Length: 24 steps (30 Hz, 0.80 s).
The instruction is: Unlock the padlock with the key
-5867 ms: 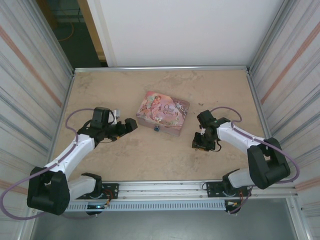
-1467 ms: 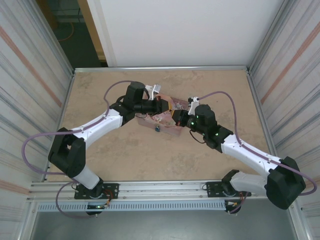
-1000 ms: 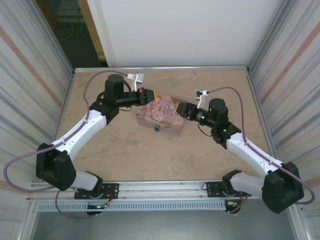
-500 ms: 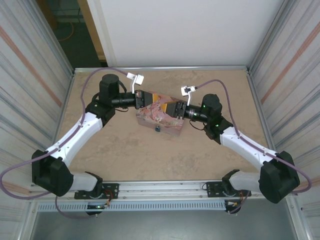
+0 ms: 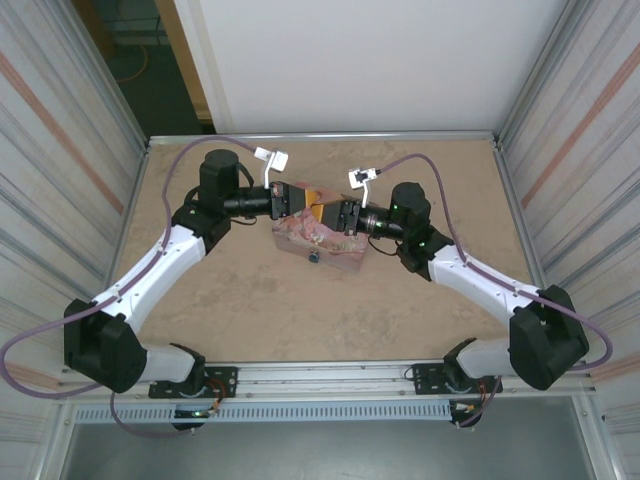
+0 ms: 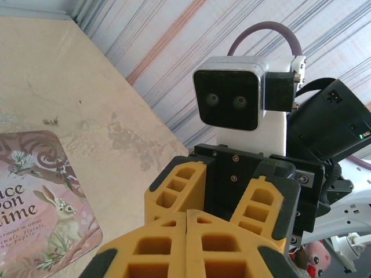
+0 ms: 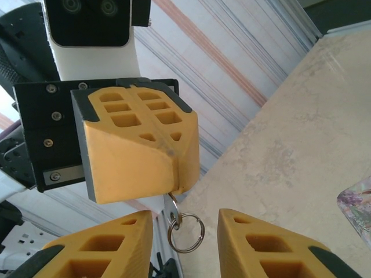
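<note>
Centrally, over pink tin [image 5: 318, 240]: L end effector [image 6: 186, 231] clamped on key ring [image 7: 185, 233]. R end effector [image 7: 185, 215] fingers apart, flanking ring. Padlock [image 5: 313, 258] on tin's near side.

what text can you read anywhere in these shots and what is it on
"nce": lid of the pink illustrated rectangular tin box, left wrist view, cut off at the picture edge
"pon": same lid, also cut off
"ime": same lid, also cut off
Small print below these: too small to read
Lid lettering in the top view: blurred, unreadable
</note>
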Available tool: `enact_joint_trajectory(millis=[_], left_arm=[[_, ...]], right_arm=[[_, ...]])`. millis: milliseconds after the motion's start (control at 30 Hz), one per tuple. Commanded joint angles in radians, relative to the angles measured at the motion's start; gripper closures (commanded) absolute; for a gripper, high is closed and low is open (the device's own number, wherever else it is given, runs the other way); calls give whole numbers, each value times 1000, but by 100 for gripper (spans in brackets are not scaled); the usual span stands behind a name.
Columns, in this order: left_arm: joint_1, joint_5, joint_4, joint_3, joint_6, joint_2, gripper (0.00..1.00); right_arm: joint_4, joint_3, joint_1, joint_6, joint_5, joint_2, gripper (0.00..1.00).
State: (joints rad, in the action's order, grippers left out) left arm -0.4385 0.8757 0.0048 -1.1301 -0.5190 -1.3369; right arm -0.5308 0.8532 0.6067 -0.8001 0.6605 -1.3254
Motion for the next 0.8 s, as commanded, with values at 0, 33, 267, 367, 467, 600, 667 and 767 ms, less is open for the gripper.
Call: enact_joint_trajectory(millis=[0,33,267,367,467,600,667,767], left_arm=[[3,34,26,9,17,19,100],[3,34,27,11,18,19,100],[3,34,26,12,19,19,100],[3,34,23,12,23,21,100],[3,32,21,14,24,21,100],[3,26,21,14,24,26,93],[3,21,21,13,24,30,90],[4,3,18,14,29,42,79]], right_arm=[[-32,38,9,16,21,-13,72],[-32,39,9,15,21,-14,73],[-25,41,9,18,10,-15,88],[-16,36,6,24,0,-7,95],[-3,29,4,30,-8,5,100],[31,24,2,49,-19,21,100],[56,24,2,63,-26,29,100],[101,20,1,94,-46,41,100]])
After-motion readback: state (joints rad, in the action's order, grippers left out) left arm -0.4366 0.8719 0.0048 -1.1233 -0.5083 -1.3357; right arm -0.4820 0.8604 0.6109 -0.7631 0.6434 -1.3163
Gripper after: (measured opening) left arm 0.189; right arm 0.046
